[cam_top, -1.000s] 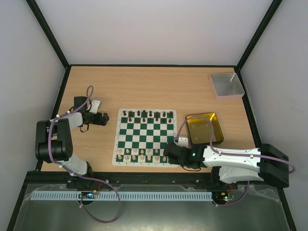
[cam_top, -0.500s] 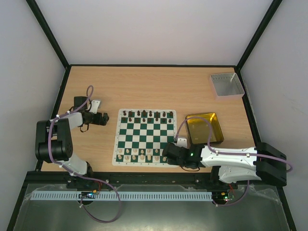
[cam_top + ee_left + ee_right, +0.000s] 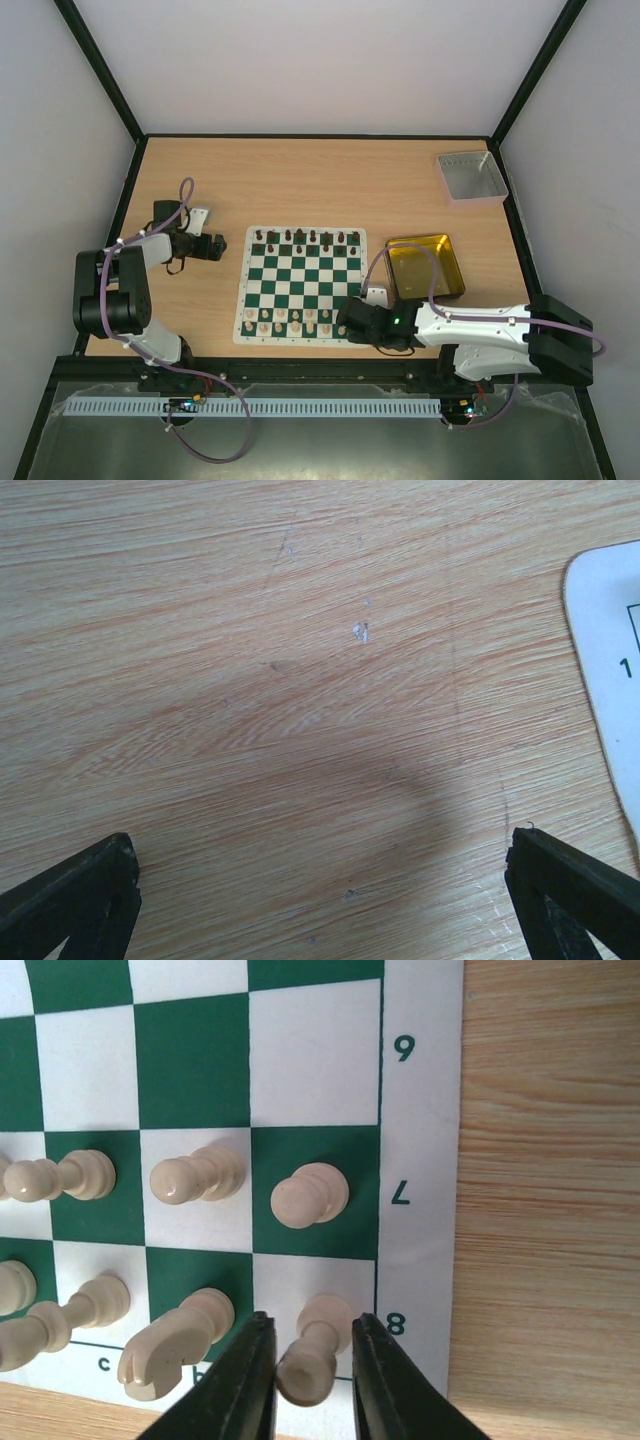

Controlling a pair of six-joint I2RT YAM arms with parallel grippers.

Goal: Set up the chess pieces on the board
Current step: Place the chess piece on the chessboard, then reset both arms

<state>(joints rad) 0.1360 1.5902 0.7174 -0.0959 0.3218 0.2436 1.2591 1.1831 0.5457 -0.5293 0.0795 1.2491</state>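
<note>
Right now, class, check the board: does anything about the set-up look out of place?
Yes: the cream pieces stand on rows 7 and 8 of the board; light pieces normally start on 1 and 2.

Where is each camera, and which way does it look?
Top camera: high behind the arms, looking down on the table, the board and both arms, left gripper and right gripper.
Left wrist camera: on the left arm, looking down at bare table and the board's edge; its wide-open fingers show.
Right wrist camera: on the right arm, looking down at the board's corner; its fingers flank a cream piece.
All three see the board.
</note>
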